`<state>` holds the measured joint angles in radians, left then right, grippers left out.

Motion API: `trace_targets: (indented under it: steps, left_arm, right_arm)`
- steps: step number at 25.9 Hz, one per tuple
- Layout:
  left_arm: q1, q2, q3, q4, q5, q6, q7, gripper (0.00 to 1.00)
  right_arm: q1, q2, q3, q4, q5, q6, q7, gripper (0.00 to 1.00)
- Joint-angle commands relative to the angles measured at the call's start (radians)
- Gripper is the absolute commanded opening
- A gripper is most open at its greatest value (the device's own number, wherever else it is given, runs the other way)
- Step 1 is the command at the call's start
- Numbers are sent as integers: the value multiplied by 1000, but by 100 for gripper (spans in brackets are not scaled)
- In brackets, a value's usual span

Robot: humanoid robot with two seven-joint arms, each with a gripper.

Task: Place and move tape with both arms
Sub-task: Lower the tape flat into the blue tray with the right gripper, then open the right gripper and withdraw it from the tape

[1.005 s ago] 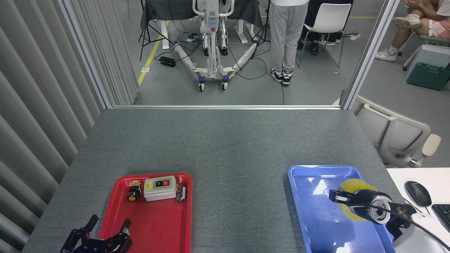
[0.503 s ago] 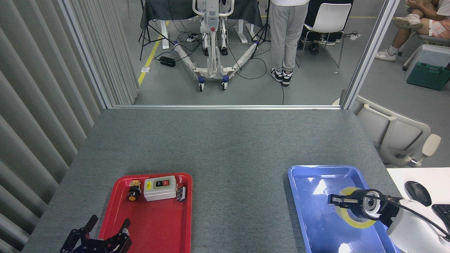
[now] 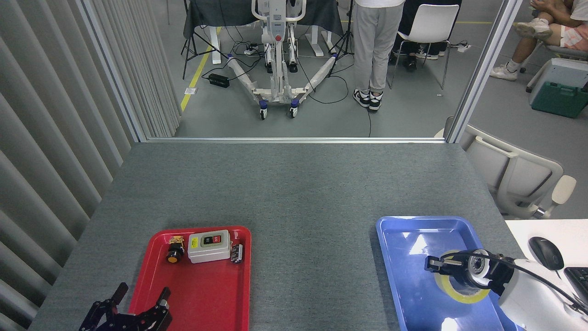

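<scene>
No legible text anywhere. Only candidate: white switch box (image 3: 209, 246) in the red tray (image 3: 197, 294), just ahead and right of the left claw (image 3: 133, 303), well to the left of the right claw (image 3: 434, 264). It has a yellow label on its left end and a black and a red button with small markings on top, all too small to read. No brands, numbers or signs legible.

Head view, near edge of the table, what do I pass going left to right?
Left claw → red tray → bare grey table → blue tray → tape, with the right claw over it → computer mouse.
</scene>
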<state>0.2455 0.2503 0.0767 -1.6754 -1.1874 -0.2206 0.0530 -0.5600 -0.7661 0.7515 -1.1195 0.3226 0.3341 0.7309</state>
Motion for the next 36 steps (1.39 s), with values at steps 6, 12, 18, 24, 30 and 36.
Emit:
trace_targets:
  steps: [6, 12, 18, 24, 30, 36]
  left_arm:
    - [0, 0, 0, 0, 0, 0, -1, 99]
    - [0, 0, -12, 0, 0, 0, -1, 99]
    - [0, 1, -12, -1, 0, 0, -1, 99]
    - [0, 0, -12, -6, 0, -2, -4, 99]
    - [0, 3, -12, -6, 5, -2, -9, 99]
    - [0, 11, -12, -3, 51, -3, -12, 99]
  right_arm:
    - [-17, 25, 14, 37, -24, 13, -22, 96]
    - [-18, 34, 11, 41, -24, 13, -34, 100]
    - [-18, 39, -3, 38, -16, 11, -62, 100]
    - [6, 27, -112, -33, 99, -26, -196, 100]
    - [189, 19, -350, -141, 381, -182, -470, 100]
    - [362, 126, -518, -224, 619, -225, -653, 100]
